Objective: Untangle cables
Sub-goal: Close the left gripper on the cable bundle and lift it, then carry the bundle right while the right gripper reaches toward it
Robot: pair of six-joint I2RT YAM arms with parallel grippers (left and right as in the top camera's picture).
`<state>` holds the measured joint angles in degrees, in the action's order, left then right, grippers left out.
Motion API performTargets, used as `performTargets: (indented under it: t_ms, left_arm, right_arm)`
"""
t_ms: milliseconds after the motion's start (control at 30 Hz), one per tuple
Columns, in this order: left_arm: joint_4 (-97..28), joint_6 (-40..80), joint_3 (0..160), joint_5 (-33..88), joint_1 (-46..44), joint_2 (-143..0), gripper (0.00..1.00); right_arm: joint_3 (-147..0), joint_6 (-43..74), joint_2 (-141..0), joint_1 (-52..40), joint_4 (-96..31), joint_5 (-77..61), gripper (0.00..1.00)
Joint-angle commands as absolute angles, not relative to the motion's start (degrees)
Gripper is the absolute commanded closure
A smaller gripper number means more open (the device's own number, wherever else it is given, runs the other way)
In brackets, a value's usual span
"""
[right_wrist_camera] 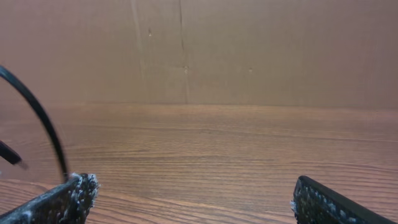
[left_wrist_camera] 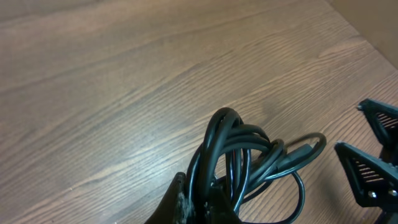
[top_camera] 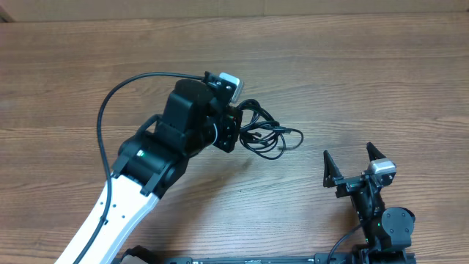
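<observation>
1. The tabletop (top_camera: 352, 73) is a brown wood-grain surface, and in the overhead view its grain runs from side to side
2. Its far edge meets a plain brown panel (top_camera: 220, 7), which stands upright in the right wrist view
3. Near the middle are the cables (top_camera: 270, 133), a small bundle of thin black loops with one plug end pointing to the right side
4. One side of the bundle is pinched in the closed left pincer (left_wrist_camera: 200, 204), and whether the outer loops touch the wood cannot be told
5. A faint shadow lies on the wood just beside the bundle
</observation>
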<state>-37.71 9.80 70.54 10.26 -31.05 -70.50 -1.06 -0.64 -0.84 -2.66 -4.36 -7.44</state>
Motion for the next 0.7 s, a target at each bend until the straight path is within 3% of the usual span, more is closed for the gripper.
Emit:
performTargets:
  t_ms: [0, 200, 300, 567, 667]
  left_arm:
    - [-37.45, 6.13, 71.9, 9.89, -31.09, -67.92, 0.96]
    - [-37.17, 7.01, 71.92, 10.13, -31.11, -67.75, 0.96]
    - [-37.15, 14.2, 71.92, 9.85, -31.09, -67.75, 0.96]
    - [-37.5, 42.19, 71.9, 3.25, -31.09, -67.75, 0.96]
    - [-37.39, 43.94, 71.92, 4.29, -31.11, -67.75, 0.96]
  right_arm:
    - [-0.47, -0.45, -0.19, -2.52, -4.14, -7.09, 0.0]
    - [-0.47, -0.14, -0.19, -2.57, -4.19, -7.35, 0.0]
    - [-0.47, 3.11, -0.19, -2.57, -1.65, -11.22, 0.0]
    - [-4.23, 30.24, -0.19, -2.57, -5.78, -17.21, 0.0]
    - [-10.0, 31.18, -0.19, -2.57, -13.87, -17.89, 0.0]
